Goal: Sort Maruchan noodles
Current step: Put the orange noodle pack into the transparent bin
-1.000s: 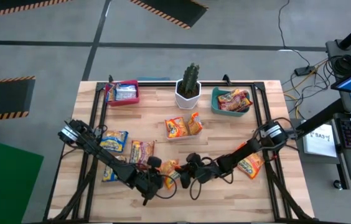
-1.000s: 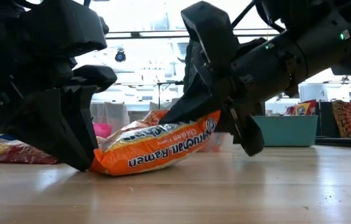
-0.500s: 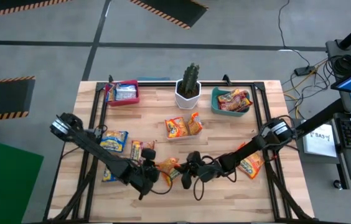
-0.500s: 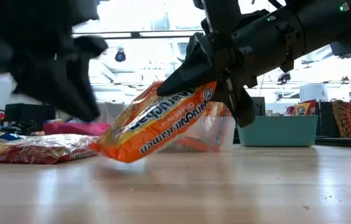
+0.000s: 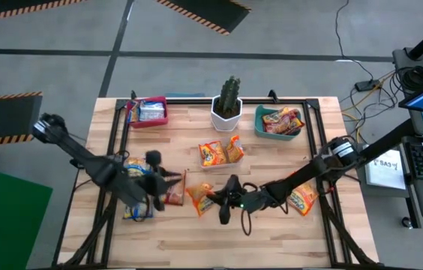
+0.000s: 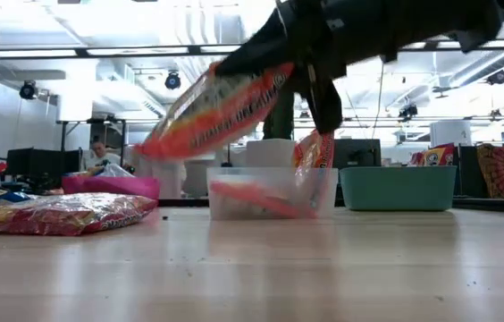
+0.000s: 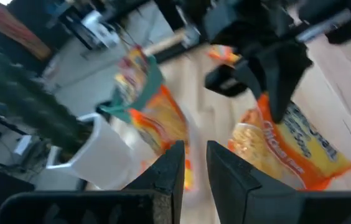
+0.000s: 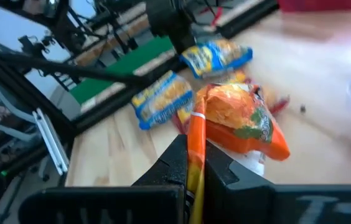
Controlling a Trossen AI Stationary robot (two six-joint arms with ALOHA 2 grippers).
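Note:
My right gripper is shut on an orange Maruchan noodle packet, which is up in the air in the low view. My left gripper hovers to the left of it over a red-orange packet; its fingers stand a narrow gap apart and touch nothing. Yellow-and-blue packets lie flat near the left edge. Two more packets stand in a clear container at mid-table. Another packet lies under the right arm. My right gripper pinches the orange packet by one end edge between its two fingers. The fingers come slanting from the table's right. The packet is lifted clear of the table and tilted, its free end lower and pointing toward the left.
A potted cactus in a white pot stands at the far edge between a red bin and a teal bin, both holding packets. Bare wood lies along the near edge.
My right gripper has risen and carried the orange packet up; its left end, which lay on the table, is now lifted clear. My left gripper has let go of that end, pulled up and away toward the table's left.

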